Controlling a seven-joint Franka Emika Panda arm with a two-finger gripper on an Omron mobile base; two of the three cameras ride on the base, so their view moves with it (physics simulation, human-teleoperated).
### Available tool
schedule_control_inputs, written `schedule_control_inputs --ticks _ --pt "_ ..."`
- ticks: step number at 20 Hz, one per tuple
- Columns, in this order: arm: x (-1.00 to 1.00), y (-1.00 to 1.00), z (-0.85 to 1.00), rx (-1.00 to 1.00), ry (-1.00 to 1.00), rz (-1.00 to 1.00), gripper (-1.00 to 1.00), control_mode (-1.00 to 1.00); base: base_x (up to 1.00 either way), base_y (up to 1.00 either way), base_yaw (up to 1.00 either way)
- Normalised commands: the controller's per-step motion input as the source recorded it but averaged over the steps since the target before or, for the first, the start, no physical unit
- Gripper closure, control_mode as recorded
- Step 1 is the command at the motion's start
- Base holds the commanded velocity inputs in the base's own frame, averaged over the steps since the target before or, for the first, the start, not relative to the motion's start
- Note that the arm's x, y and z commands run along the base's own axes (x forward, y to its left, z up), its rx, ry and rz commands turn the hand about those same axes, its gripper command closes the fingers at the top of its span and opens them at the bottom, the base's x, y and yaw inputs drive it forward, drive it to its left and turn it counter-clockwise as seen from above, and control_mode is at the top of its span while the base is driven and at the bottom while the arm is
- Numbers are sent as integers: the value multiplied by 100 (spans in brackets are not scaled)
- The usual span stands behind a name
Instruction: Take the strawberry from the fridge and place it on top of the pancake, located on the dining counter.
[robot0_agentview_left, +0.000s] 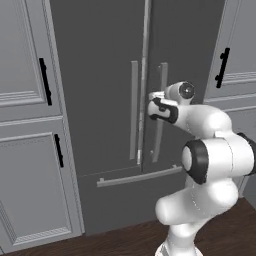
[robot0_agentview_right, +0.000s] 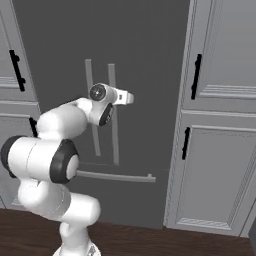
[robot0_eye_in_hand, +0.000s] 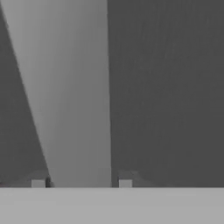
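Two long grey bar handles are standing side by side on the doors of the tall dark grey French-door fridge (robot0_agentview_left: 100, 75), and my arm is reaching to the right-hand handle (robot0_agentview_left: 161, 80). From the left base camera I am seeing the two-finger gripper (robot0_agentview_left: 152, 96) pressed up against that bar, partway down its length. From the right base camera the gripper (robot0_agentview_right: 129, 98) is pointing toward the door at about the same height, its tips sitting just right of the right-hand handle (robot0_agentview_right: 112, 80) as that camera looks.

Through the hand camera I am looking straight along the tool: the pale grey bar (robot0_eye_in_hand: 70, 96) is running up between the two small finger tips (robot0_eye_in_hand: 38, 183), one on each side of it. The jaws are drawn in narrow around the bar, grasping it as far as I can judge, with the tips hugging its edges.

The left fridge door is sitting shut and the right one slightly open, the bottom drawer's horizontal handle (robot0_agentview_left: 140, 176) lying below them. Light grey panelled cabinets (robot0_agentview_left: 25, 125) with black handles are flanking the fridge.
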Motion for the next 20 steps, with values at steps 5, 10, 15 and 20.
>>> schedule_control_inputs --ticks 5,10,15,20 --pt "-100 -98 0 9 13 -10 100 -100 0 0 0" --pt "-100 -100 0 13 20 -13 100 -100 0 0 0" --pt "-100 -100 0 19 22 -13 100 -100 0 0 0" --pt "-100 -100 1 28 17 -10 -100 -100 0 0 0"
